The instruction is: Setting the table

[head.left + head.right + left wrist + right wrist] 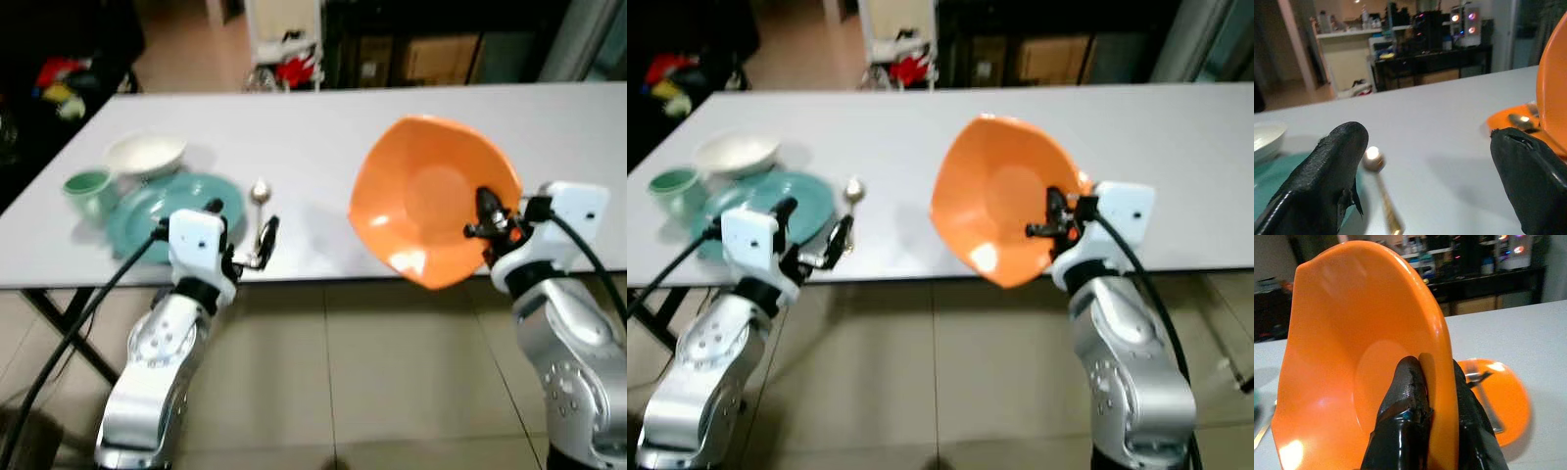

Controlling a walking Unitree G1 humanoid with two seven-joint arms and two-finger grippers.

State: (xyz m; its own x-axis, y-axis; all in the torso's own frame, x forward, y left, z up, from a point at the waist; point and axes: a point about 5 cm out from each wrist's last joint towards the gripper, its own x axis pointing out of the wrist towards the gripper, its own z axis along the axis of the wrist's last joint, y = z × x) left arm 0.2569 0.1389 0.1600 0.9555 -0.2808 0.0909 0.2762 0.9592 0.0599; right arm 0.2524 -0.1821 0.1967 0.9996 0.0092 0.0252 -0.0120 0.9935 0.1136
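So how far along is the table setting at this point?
Done: teal plate, white bowl, green cup and spoon laid at the left. In hand: right gripper pinching the orange bowl. Left: setting that bowl down; left gripper is open near the spoon.

An orange bowl (pixel 423 201) stands tilted on edge above the table's (pixel 323 137) near edge; teal plate (pixel 147 208), spoon (pixel 260 201), white bowl (pixel 145 154), green cup (pixel 88 191) lie toward its left end.
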